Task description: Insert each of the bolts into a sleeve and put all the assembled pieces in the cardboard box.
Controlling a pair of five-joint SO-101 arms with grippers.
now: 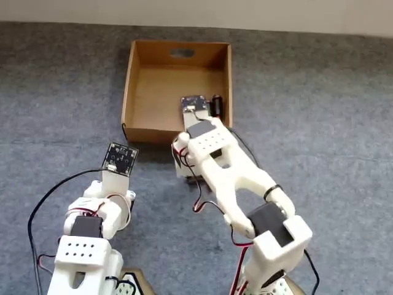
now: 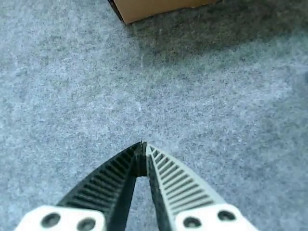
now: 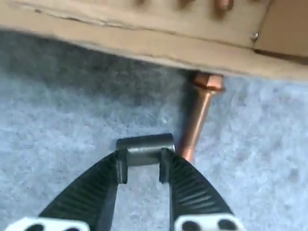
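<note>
Right gripper (image 3: 143,168) is part open over a dark metal sleeve (image 3: 145,147); I am seeing a copper hex bolt (image 3: 199,118) lying alongside.

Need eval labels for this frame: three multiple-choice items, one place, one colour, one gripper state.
1. Where is the copper bolt relative to the cardboard box? A) inside it B) on the carpet outside its wall C) on its rim
2. Colour of the sleeve at the right gripper? A) dark grey B) white C) red
3. State of the left gripper? A) shut, empty B) wide open C) shut on a bolt
Answers: 1 B, it lies on carpet beside the wall; 2 A, dark metal at its fingertips; 3 A, closed over bare carpet, nothing held.
</note>
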